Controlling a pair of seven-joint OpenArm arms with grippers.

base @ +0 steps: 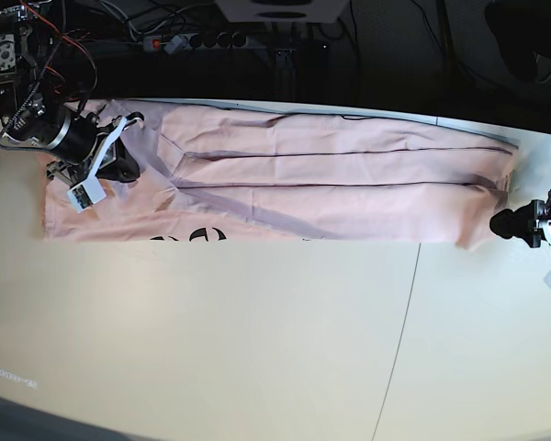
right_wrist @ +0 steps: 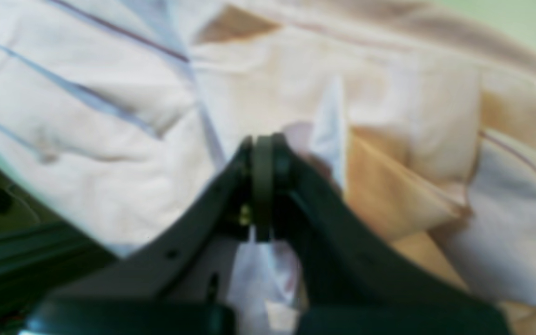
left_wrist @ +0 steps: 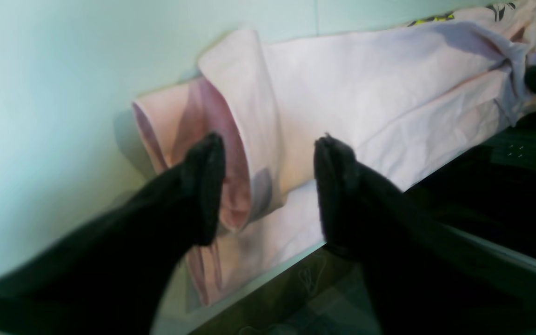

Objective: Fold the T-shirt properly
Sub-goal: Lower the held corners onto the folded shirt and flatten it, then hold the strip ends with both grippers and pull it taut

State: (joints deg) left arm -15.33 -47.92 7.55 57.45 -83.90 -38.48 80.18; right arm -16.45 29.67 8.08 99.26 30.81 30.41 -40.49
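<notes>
Shirt [base: 285, 184]: long band along the bench's [base: 257, 349] far edge.
Right gripper [right_wrist: 262, 153]: jaws clamped on cloth.
Left gripper [left_wrist: 270, 186]: jaws apart; we pinch the end before lifting.

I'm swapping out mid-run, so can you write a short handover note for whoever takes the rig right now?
Right gripper: shut on the T-shirt, pinching a bunch of cloth at its end of the table.
Left gripper: open, empty, hovering at the shirt's opposite end.
T-shirt: lies as a long narrow band along the table's far edge, sides folded inward, black lettering peeking at the near edge.
Left: fold the band end to end.
</notes>
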